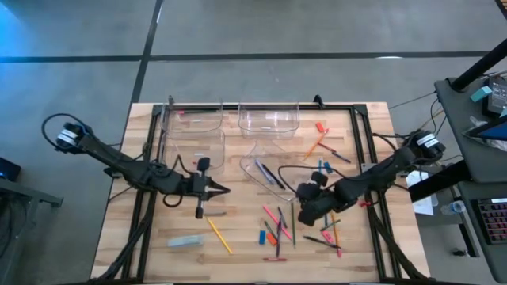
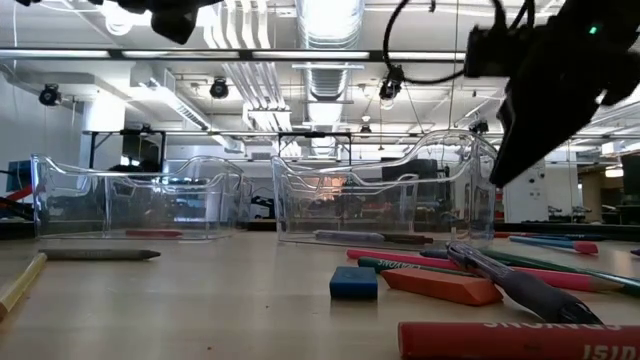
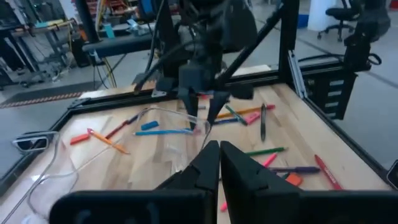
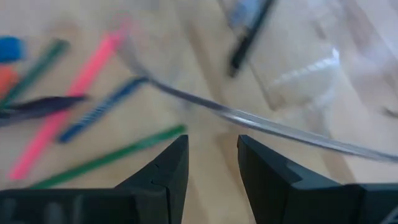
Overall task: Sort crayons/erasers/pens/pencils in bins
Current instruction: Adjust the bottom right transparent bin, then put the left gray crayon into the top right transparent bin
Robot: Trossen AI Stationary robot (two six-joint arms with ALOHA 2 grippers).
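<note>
Red crayon (image 2: 520, 342) nearest; four clear bins (image 1: 273, 119) on the desk (image 1: 238, 261).
One bin (image 1: 269, 176) holds two pens (image 1: 268, 174); left claw (image 1: 224, 189) closed, right claw (image 1: 299, 198) parted, empty.

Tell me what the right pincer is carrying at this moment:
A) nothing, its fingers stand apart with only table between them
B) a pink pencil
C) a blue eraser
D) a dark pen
A: in the right wrist view the right pincer shows an open gap between its fingers, with bare wood and the clear rim of a bin beyond, and nothing clamped in it.
</note>
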